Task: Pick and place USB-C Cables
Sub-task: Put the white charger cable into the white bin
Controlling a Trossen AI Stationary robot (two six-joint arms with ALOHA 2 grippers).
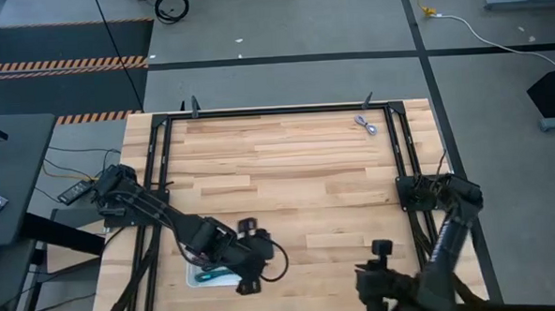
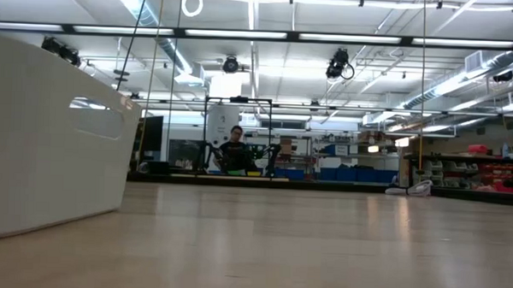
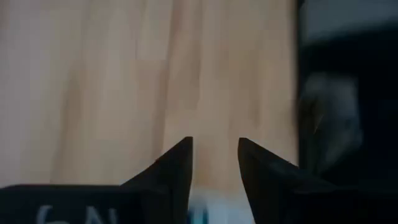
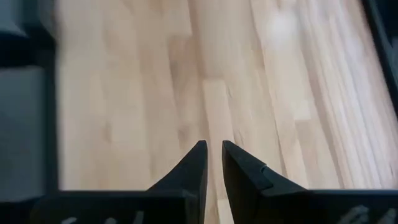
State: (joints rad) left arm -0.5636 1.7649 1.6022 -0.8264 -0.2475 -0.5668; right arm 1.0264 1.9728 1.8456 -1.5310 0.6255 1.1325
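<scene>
A white tray [image 1: 194, 269] stands at the table's near left; its tall wall [image 2: 51, 145] fills the left of the low view. A teal USB-C cable [image 1: 209, 276] lies in it. My left gripper [image 1: 250, 269] hovers just right of the tray, slanting down. It is open and holds nothing, and a bit of teal [image 3: 199, 216] shows below its fingers. A silver-grey cable [image 1: 367, 124] lies on the bare wood at the far right. My right gripper [image 1: 381, 254] hangs over the near right of the table, its fingers [image 4: 200, 163] a narrow gap apart with only wood between them.
A black metal frame [image 1: 275, 110] runs around the table's edges. Bare wood spreads across the middle of the table between the tray and the silver-grey cable. A person sits far behind the table in the low view.
</scene>
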